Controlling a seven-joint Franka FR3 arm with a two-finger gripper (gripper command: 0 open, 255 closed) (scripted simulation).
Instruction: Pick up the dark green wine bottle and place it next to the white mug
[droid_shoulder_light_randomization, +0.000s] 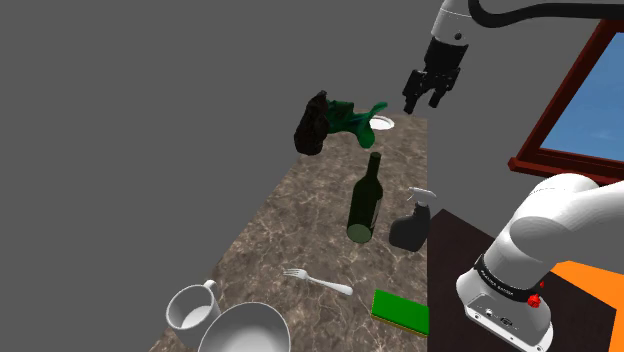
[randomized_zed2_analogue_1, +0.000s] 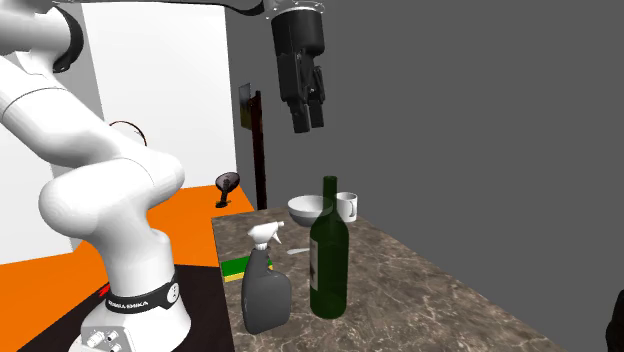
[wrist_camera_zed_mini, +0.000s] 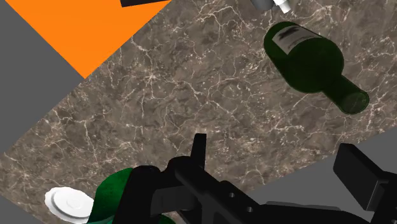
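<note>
Marbled countertop (droid_shoulder_light_randomization: 290, 225), upright green wine bottle (droid_shoulder_light_randomization: 365, 200), white mug (droid_shoulder_light_randomization: 192, 307), bowl (droid_shoulder_light_randomization: 245, 330)

The arm (droid_shoulder_light_randomization: 560, 215) has smooth, rounded white links and dark joints. A black band (randomized_zed2_analogue_1: 140, 297) with white lettering rings its base, near a small red knob (droid_shoulder_light_randomization: 539, 299). A black cable (droid_shoulder_light_randomization: 510, 14) runs above the all-black gripper (droid_shoulder_light_randomization: 424, 104).

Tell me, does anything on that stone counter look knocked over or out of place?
One thing: the dark lumpy object with green leaves at the counter's far end looks tipped on its side, leaves spreading toward a small white disc. The green wine bottle and spray bottle stand upright; nothing looks spilled.
</note>
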